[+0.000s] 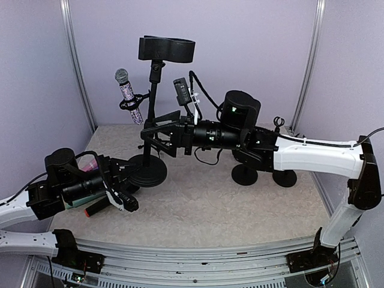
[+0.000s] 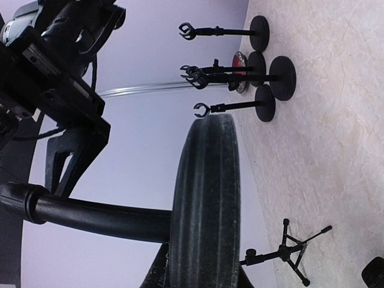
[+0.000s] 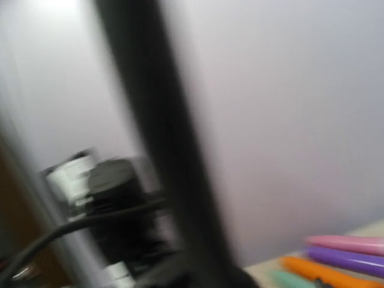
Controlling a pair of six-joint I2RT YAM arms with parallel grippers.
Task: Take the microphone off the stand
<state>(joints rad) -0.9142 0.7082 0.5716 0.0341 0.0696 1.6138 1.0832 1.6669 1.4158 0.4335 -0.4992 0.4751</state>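
One microphone (image 1: 127, 95) sits tilted in the clip (image 1: 133, 104) of the tripod stand (image 1: 155, 75), above the worktop (image 1: 240, 210). Right claw (image 1: 151, 137) straddles the pole (image 1: 150, 111) of the tall stand in front, spread wide, gripping nothing, probably to steady it. Left claw (image 1: 127, 203), closed, hangs above the worktop by the base (image 1: 150, 173); any hold unclear.

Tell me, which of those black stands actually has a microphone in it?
The tripod stand behind the tall one left of centre: its side clip holds the sparkly microphone. The short round-based stands to the right carry empty clips.
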